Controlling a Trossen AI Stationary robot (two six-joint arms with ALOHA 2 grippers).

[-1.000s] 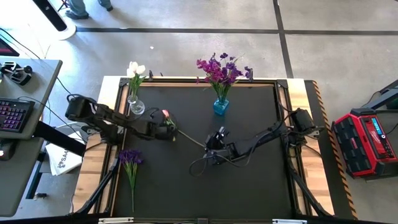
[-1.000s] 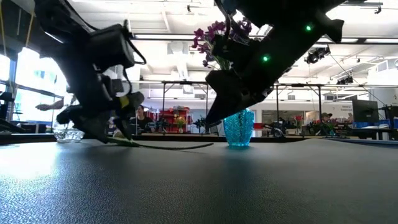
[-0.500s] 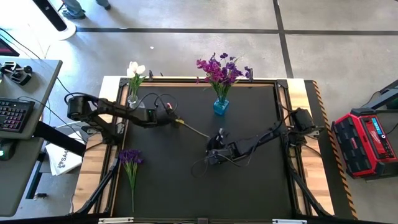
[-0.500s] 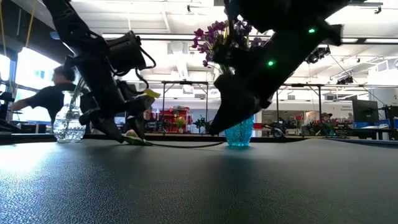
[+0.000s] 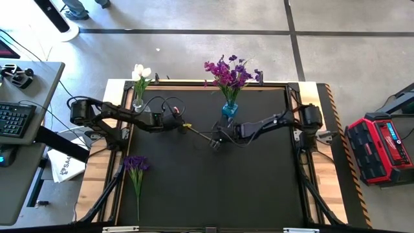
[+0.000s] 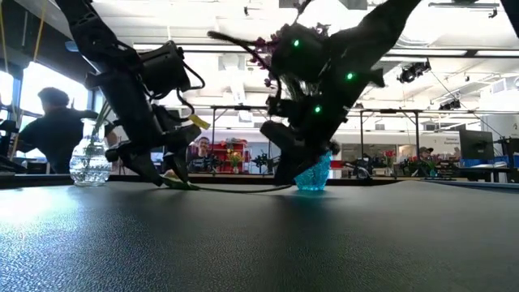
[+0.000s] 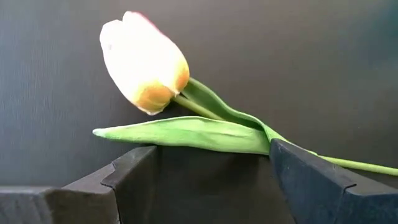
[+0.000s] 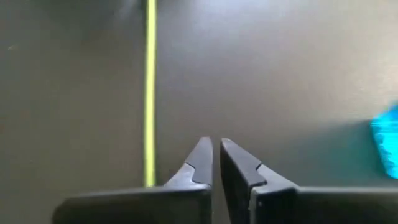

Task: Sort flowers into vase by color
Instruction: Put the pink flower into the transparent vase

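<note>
A tulip with a white-pink bud (image 7: 144,62), a green leaf (image 7: 186,134) and a long stem (image 5: 202,134) lies flat on the black table. My left gripper (image 7: 205,149) is open, with a finger on either side of the leaf just behind the bud. At the stem's other end my right gripper (image 8: 216,146) is shut; the stem (image 8: 150,93) lies beside its fingers, not between them. White flowers stand in a clear vase (image 5: 138,102). Purple flowers stand in a blue vase (image 5: 229,110). A purple flower (image 5: 136,167) lies on the table near the left edge. My left gripper's open fingers come down slanting from the table's left and straddle the tulip's leaf and stem; its one finger (image 7: 311,180) hides part of the stem (image 7: 348,163). Whether either finger touches the tulip, I cannot tell. The tulip lies on the table.
Both vases stand along the table's far edge, the blue one (image 6: 312,172) close behind my right arm. A red case (image 5: 381,147) is on the floor to the right and a desk with a keyboard (image 5: 16,120) to the left. A person (image 6: 49,130) shows beyond the table.
My left gripper has gone toward the far edge, staying low and open; the tulip has shifted with it toward the far edge. My right gripper has swung toward the far edge and the left, to the stem's free end, with its arm stretched out, and its fingers have come together.
</note>
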